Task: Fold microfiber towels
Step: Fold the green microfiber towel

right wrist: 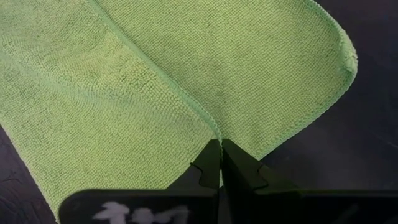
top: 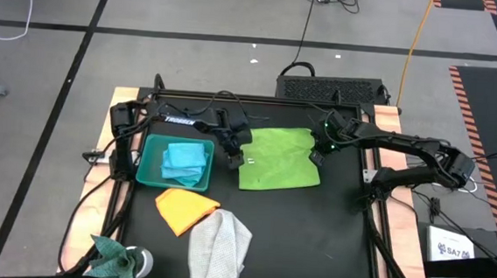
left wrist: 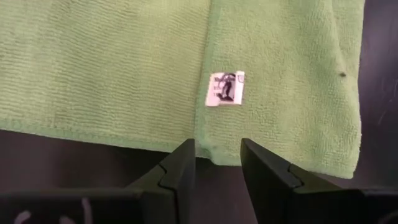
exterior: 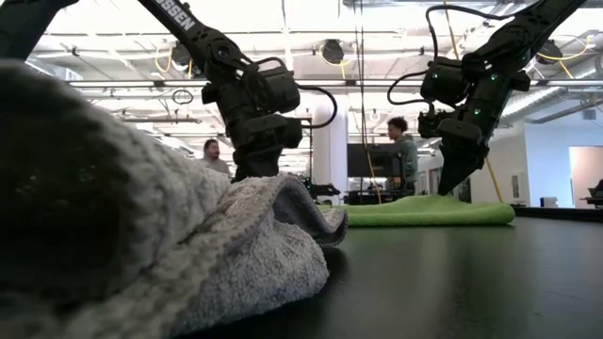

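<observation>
Both grippers hung at the lime towel (top: 278, 159): left gripper (left wrist: 217, 163) part-open, empty, at its edge; right gripper (right wrist: 220, 163) pinching a fold, which could slip and bunch.

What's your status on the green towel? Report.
Left gripper open at lime green towel edge, fingers straddling hem. Right gripper shut, pinching opposite edge. Towel flat on table, partly folded. Nothing in the way.

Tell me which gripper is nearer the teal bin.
Left. The left gripper sits between the bin and the green towel; the right gripper is at the towel's far edge.
</observation>
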